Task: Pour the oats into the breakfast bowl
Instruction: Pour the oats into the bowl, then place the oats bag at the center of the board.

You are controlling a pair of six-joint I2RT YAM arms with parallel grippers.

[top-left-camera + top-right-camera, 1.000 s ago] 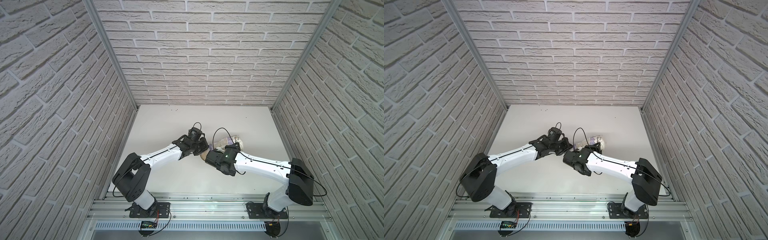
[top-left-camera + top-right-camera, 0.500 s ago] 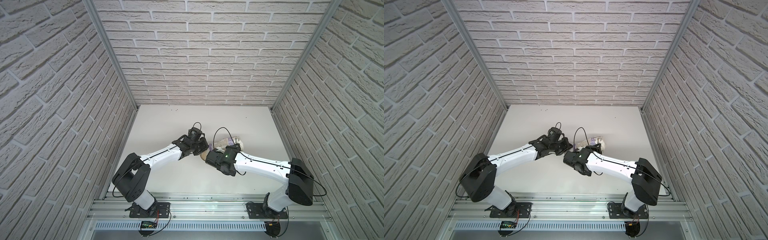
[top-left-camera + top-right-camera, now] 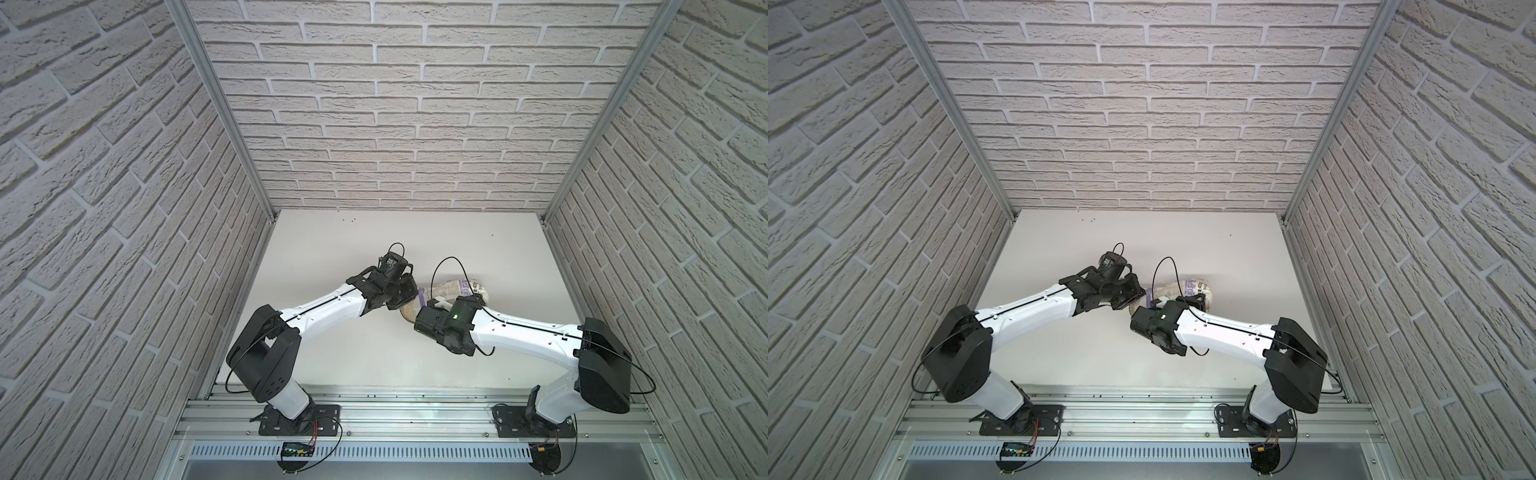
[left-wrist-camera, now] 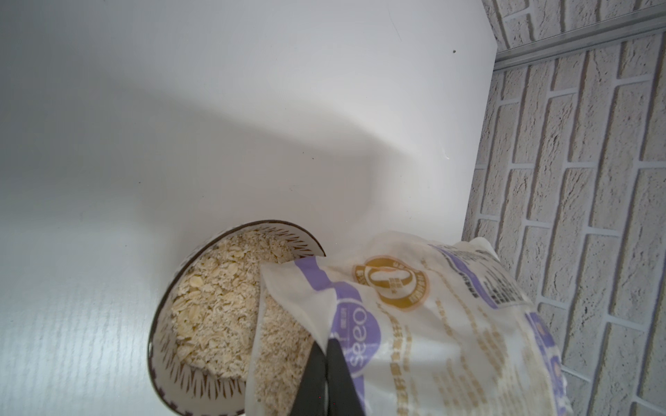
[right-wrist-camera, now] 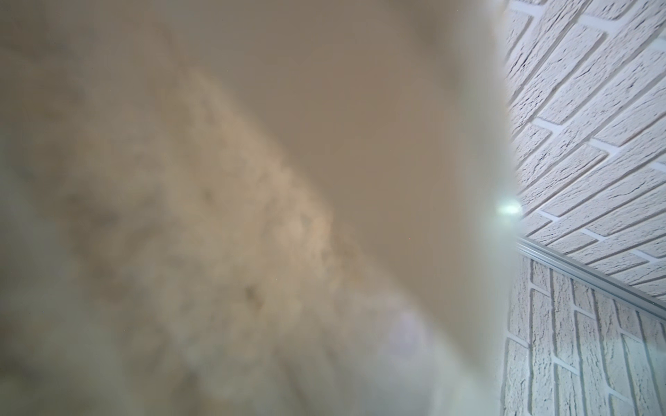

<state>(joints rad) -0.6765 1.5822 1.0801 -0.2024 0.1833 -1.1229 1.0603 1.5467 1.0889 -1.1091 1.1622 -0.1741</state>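
My left gripper [image 4: 326, 363] is pinched tight on the bag's [image 4: 425, 324] crinkly film, close to its open mouth. Just beyond those jaws, flaky beige oats [image 4: 220, 309] heap in the round bowl [image 4: 164, 345] with its dark rim and radial strokes; the mouth overlaps the bowl's edge. Only the left wrist view shows that. In both top views the bowl is mostly hidden under the arms, and the bag [image 3: 457, 287] lies between the wrists. The right gripper's jaws I cannot tell; its camera shows mostly a blurred beige mass.
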